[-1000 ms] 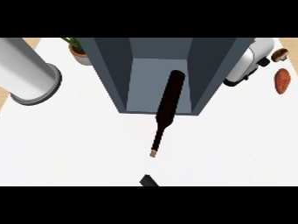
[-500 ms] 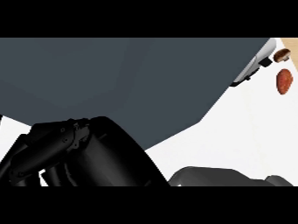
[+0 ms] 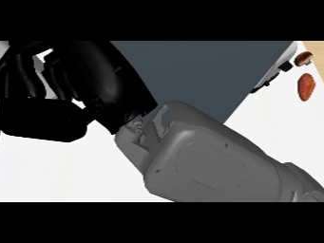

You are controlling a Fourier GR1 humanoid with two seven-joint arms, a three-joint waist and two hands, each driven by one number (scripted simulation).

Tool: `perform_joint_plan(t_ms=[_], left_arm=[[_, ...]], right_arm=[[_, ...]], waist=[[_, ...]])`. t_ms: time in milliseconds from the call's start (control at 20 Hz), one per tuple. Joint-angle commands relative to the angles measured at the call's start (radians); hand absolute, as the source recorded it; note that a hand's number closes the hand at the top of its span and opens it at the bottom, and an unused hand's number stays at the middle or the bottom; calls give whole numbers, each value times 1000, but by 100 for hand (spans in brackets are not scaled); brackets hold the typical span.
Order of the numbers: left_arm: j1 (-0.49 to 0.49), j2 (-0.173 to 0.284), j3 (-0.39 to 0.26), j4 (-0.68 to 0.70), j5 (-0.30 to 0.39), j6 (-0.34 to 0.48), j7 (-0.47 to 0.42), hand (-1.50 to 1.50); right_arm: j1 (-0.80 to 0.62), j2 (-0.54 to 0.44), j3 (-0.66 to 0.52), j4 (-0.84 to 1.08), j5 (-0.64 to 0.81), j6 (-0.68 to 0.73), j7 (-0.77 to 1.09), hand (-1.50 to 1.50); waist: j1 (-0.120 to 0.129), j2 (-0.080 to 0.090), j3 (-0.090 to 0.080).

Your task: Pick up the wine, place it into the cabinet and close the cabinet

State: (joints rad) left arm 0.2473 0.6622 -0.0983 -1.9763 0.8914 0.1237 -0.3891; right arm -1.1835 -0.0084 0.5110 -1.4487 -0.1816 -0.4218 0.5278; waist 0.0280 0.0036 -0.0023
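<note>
Close under the head view, a black robot hand (image 3: pixel 59 90) on a grey forearm (image 3: pixel 206 161) filled the frame, fingers curled; whether it held anything could not be told. Behind stood the dark grey cabinet (image 3: pixel 206 71) on the white counter (image 3: pixel 59 171). The wine bottle was hidden.

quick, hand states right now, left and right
Left hand: only partly in view, at the left edge.
Right hand: close to the camera in front of the cabinet; cannot tell if open or shut.

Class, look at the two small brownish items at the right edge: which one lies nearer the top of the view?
The mushroom-like one, pale beneath a dark brown cap; the reddish-brown oval lies below it.
</note>
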Motion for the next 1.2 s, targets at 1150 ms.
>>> perform_joint_plan(t_ms=[1150], left_arm=[[-34,-32,38,9,-33,3,49,-150]], right_arm=[[-46,-137,-152,488,-28,219,-373,150]], waist=[[-19,11,1]])
